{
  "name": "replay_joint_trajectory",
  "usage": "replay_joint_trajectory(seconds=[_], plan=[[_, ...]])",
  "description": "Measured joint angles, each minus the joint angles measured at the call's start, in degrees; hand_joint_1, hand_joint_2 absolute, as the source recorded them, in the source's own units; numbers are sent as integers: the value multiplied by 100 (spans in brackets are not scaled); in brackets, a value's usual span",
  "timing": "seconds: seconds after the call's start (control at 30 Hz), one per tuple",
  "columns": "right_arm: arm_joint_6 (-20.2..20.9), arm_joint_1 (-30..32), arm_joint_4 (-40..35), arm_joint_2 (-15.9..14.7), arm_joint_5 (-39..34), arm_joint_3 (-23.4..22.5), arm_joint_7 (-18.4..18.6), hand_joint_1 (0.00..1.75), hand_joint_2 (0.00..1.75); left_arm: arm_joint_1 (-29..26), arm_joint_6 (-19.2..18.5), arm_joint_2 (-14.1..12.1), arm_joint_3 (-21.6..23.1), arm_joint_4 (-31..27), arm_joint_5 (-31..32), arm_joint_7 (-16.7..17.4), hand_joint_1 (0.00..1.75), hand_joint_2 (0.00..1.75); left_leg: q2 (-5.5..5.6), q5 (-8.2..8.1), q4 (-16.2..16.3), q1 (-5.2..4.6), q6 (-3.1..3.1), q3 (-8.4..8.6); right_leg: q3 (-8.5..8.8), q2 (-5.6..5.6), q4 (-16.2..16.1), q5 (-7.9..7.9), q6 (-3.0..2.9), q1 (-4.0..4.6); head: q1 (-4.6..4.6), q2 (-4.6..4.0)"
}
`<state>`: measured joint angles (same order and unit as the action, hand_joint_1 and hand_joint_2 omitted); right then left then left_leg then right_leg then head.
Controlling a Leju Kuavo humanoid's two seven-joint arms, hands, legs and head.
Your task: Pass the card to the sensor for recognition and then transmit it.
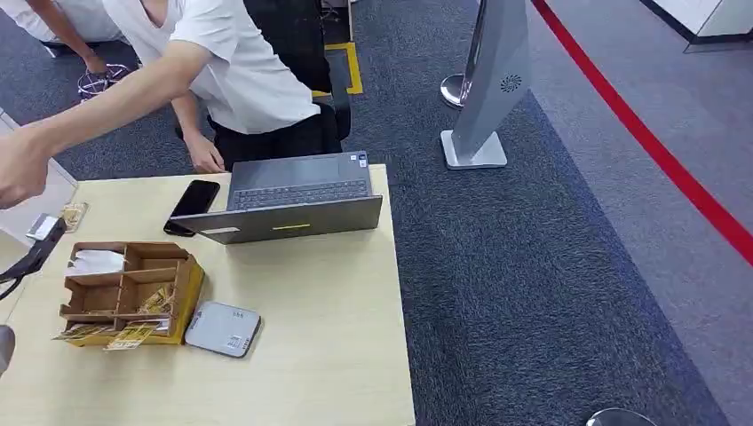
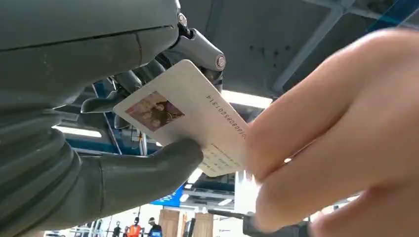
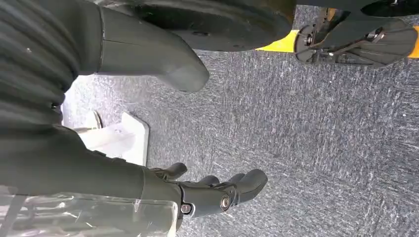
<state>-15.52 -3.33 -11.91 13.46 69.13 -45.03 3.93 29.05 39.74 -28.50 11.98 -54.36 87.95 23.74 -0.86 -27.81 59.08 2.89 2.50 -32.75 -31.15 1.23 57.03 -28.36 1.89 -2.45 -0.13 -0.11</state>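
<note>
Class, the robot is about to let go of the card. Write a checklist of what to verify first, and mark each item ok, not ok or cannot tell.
1. Left robot hand holds the card between thumb and fingers: ok.
2. Person's hand has its fingers on the card's far end: ok.
3. Person's grip is firm enough to take the card: cannot tell.
4. Card has been read by the sensor on the table: cannot tell.
5. Right robot hand hangs above the carpet, fingers apart, holding nothing: ok.
</note>
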Motion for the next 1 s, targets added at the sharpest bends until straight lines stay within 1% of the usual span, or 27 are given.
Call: replay_joint_trajectory(seconds=[0.3, 0.43, 0.67, 0.73, 0.8, 0.9, 1.0], plan=[[4, -1, 0, 0, -2, 4, 0, 0, 175, 7, 0, -28, 41, 124, 0, 0, 175, 175, -11, -2, 0, 0, -1, -1, -6, 9, 0, 0, 0, 0, 0, 0], [17, -2, 0, -2, -31, 7, 4, 0, 175, 12, 0, -28, 55, 282, 0, -46, 175, 175, -16, -2, 0, 0, -1, -2, -10, 13, 0, 0, 0, 0, 2, 0], [24, -3, 0, -2, -31, 7, 22, 0, 175, -78, 0, -24, 55, 369, 0, -72, 175, 175, -18, -3, 0, 0, -1, -6, -14, 14, 0, 0, 0, 1, 2, 0], [22, -3, 0, -2, -31, 7, 44, 0, 175, -127, 0, 24, 26, 376, -9, -243, 175, 175, -17, -5, 0, -1, -4, -8, -12, 12, 0, 0, 0, -1, 0, 0], [17, -4, 0, -2, -31, 7, 57, 0, 175, -265, 2, 112, -50, 323, -2, -341, 175, 175, -17, -5, 0, -1, -4, -7, -13, 12, 0, 0, 0, -2, 0, 0], [17, -3, 0, -2, -28, 7, 70, 0, 175, -428, 7, 223, -68, 221, 0, -326, 175, 175, -17, -5, 0, -1, -5, -8, -13, 13, -1, 0, 0, -1, 0, 0], [7, -2, 0, -2, -31, 7, 72, 0, 175, -468, 7, 302, -70, 181, 0, -306, 175, 175, -17, -5, 0, -1, -5, -8, -13, 12, -1, 0, 0, -1, 0, 0]])
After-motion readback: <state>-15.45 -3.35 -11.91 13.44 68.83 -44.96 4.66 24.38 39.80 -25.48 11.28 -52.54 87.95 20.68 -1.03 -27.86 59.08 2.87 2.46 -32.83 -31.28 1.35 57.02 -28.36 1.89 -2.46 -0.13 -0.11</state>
